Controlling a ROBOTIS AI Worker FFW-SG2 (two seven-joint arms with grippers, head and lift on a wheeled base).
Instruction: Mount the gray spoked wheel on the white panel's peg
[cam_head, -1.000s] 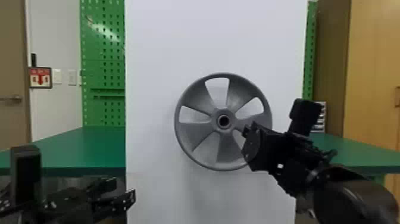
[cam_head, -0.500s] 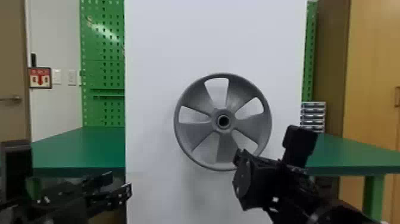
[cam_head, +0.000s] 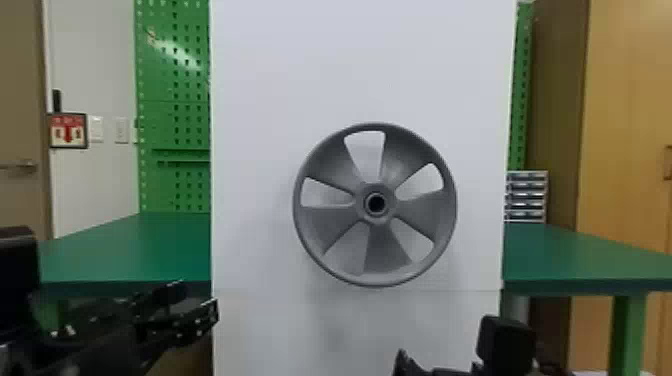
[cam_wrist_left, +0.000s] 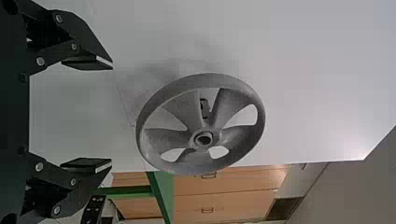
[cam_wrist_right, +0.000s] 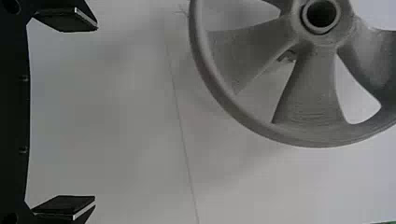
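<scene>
Standing wide open, the jaws of the left gripper are low beside the white panel's left edge. Those of the right gripper are spread wide too, down at the head view's bottom edge, below and apart from the gray spoked wheel. The wheel hangs upright at the panel's front, its open hub facing the head camera, apart from both grippers. Through a gap in its spokes, the left wrist view shows a small dark piece. Behind the panel, a green table extends to either side, with a green pegboard rising behind it. Small drawers and a wooden cabinet stand to the right.
</scene>
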